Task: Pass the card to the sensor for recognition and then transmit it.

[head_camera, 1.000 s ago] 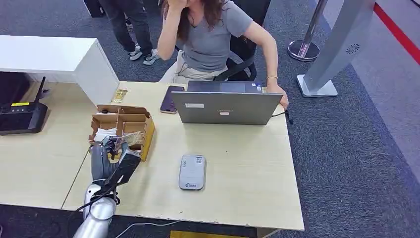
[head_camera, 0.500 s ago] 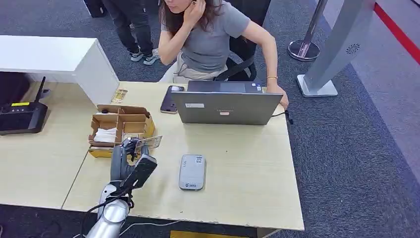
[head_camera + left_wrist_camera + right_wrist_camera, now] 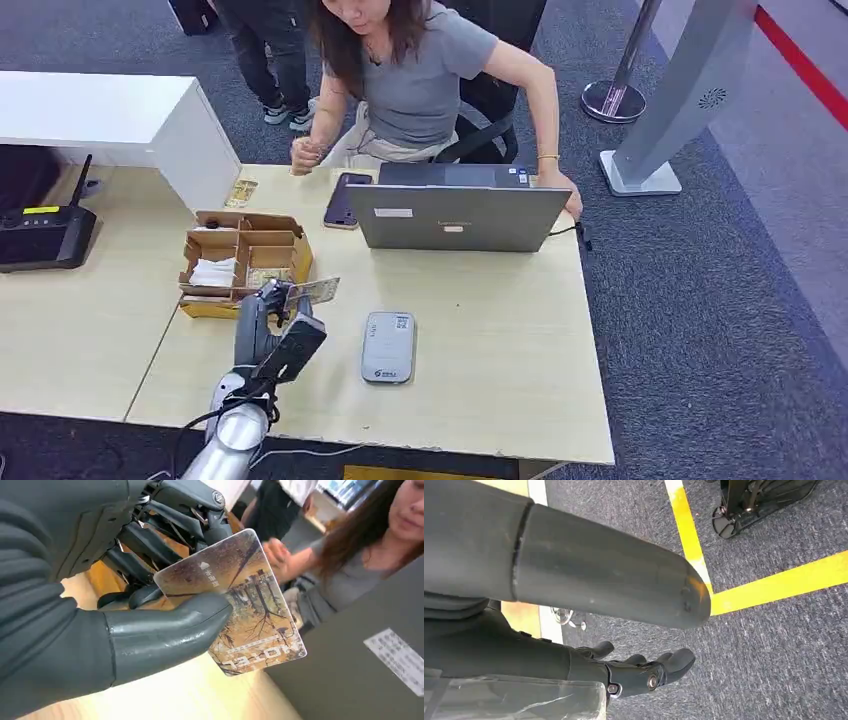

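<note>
One card (image 3: 240,605), printed with bare trees. One grey sensor (image 3: 388,346) lies flat on the surface (image 3: 480,370). One open laptop (image 3: 456,215). One dark phone (image 3: 343,199) beside it. One cardboard box (image 3: 245,255), split into compartments. One black router (image 3: 45,235) with an antenna. One person (image 3: 420,80) seated; a second person (image 3: 255,50) stands behind. Two robot hands: left hand (image 3: 100,595), right hand (image 3: 624,672).

The card (image 3: 240,605) is partly covered by the thumb of the left hand (image 3: 100,605), and its small print is too blurred to read. Labels on the grey sensor (image 3: 388,347) and the laptop (image 3: 456,216) lid are too small to read. The seated person (image 3: 420,80) is cut off by the far edge, legs hidden behind the laptop. The right hand (image 3: 644,672) has its palm partly hidden behind its own thumb.
</note>
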Robot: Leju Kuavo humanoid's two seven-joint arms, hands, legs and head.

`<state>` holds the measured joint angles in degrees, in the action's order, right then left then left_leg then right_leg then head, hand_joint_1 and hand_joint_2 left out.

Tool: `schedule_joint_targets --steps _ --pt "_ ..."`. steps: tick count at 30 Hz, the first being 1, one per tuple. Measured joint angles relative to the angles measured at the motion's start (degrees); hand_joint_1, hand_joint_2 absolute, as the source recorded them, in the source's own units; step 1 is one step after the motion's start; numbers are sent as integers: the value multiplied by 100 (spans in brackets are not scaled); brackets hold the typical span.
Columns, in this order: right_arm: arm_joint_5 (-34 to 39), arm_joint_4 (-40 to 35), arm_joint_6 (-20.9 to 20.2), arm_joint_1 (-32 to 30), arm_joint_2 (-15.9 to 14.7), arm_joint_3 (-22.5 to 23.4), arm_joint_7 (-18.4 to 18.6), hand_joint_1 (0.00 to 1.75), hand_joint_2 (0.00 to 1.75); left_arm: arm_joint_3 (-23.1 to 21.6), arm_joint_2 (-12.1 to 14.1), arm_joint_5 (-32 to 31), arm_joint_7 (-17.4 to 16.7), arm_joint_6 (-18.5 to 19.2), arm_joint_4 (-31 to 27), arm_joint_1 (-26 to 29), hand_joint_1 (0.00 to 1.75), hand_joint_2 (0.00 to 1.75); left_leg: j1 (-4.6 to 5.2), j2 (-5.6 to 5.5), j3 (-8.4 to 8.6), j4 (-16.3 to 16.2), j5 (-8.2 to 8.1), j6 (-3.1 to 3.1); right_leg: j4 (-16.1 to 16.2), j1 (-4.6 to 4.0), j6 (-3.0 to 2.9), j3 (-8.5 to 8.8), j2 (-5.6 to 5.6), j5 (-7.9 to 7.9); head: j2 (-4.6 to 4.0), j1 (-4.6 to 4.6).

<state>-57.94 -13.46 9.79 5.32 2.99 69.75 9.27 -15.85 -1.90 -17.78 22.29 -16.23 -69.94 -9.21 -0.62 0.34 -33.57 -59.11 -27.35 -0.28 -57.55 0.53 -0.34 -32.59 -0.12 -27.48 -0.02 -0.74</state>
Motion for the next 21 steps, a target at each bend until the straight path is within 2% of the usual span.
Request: schedule_joint_targets --steps 7,12,14,16,17,19,21 --pt "-17 0 11 0 0 -52 0 0 0 17 -90 1282 52 768 147 1 175 175 0 0 -1 0 0 0 0 0 0 0 0 0 0 0" --pt "-17 0 26 -1 0 -74 0 0 0 42 -96 1424 76 838 262 0 175 175 -1 0 0 0 0 0 0 0 0 0 -1 0 2 0" --pt "-18 0 24 0 0 -74 0 0 0 42 -94 1236 94 678 300 -4 175 175 -1 0 0 0 0 0 0 0 0 0 0 0 0 0" --pt "-18 2 20 -1 0 -74 0 0 0 37 -83 719 43 296 330 -27 175 175 -1 0 0 0 0 0 0 0 0 0 0 0 0 0" --pt "-15 2 2 -1 0 -74 0 0 0 -6 -37 92 -70 -122 352 -69 175 175 -1 0 0 0 0 0 0 0 0 -1 0 0 0 0" --pt "-20 2 -26 0 0 -74 2 0 0 -103 94 -864 -293 -579 385 -202 175 175 -1 0 0 0 1 0 0 0 0 0 -1 0 0 0" --pt "-35 2 -46 0 0 -79 20 0 0 -188 239 -1506 -475 -756 413 -345 175 175 -2 0 0 0 1 -1 -1 0 0 0 -1 0 0 -2"
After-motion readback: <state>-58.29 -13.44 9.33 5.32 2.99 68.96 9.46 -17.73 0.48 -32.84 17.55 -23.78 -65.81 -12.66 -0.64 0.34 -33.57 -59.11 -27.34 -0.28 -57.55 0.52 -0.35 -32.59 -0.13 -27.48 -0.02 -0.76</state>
